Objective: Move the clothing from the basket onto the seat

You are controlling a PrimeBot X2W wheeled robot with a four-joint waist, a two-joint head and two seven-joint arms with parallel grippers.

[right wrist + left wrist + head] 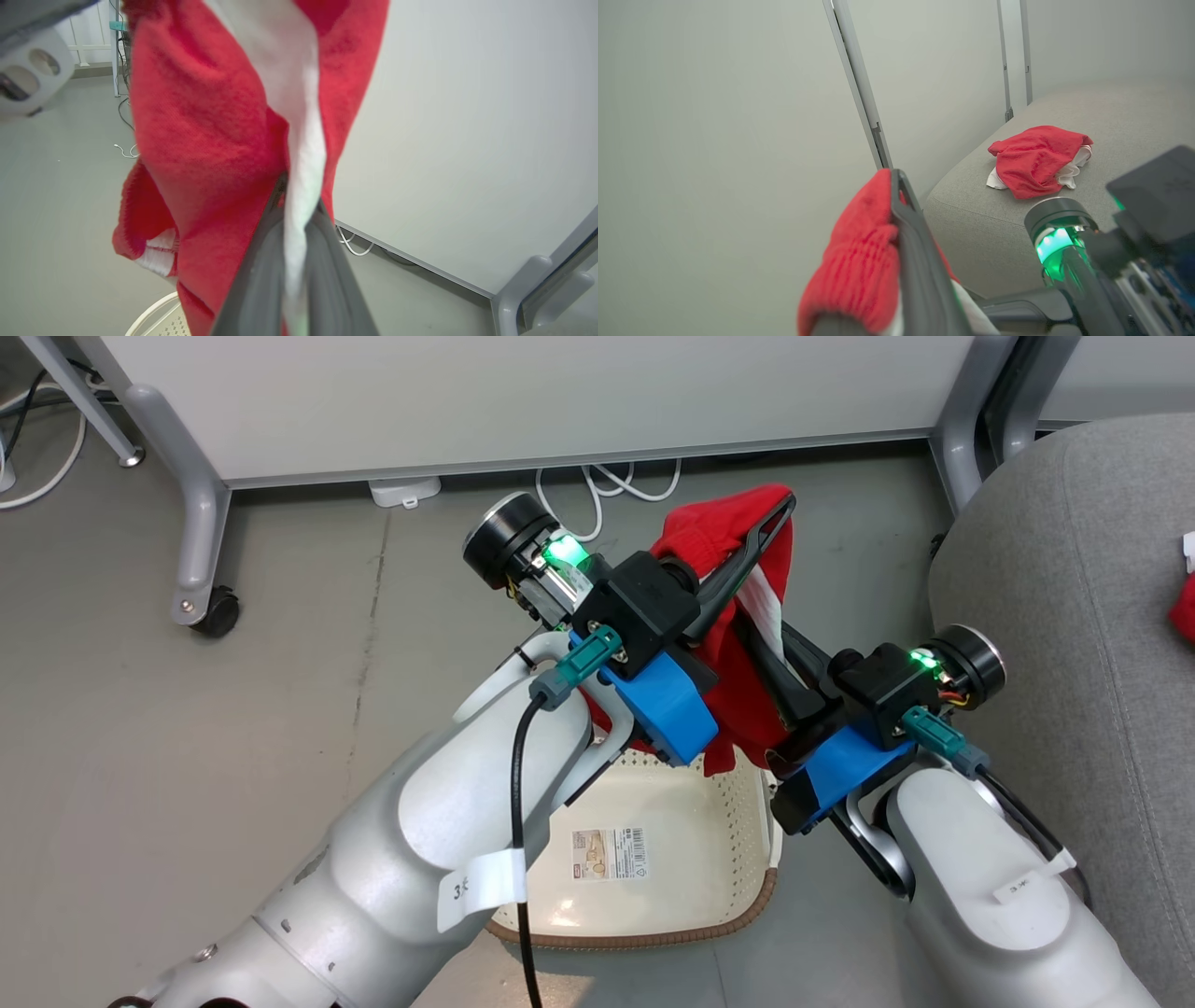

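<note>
1. Left gripper (782, 513) fingers are pinched shut on the top edge of the red garment (742, 700). Right gripper (292, 205) fingers are clamped on its white stripe lower down.
2. The two grips hold it hanging above the basket (719, 821), probably so it carries across without dragging.
3. The basket bottom looks bare. Another red piece (1036, 158) lies on the seat (1055, 569), to the robot's right.

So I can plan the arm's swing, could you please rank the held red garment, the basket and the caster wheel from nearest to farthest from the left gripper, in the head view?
1. Red garment: pinched in the shut left gripper, hanging from it.
2. Basket: on the floor below, towards the robot.
3. Caster wheel: far left, on the floor.
</note>
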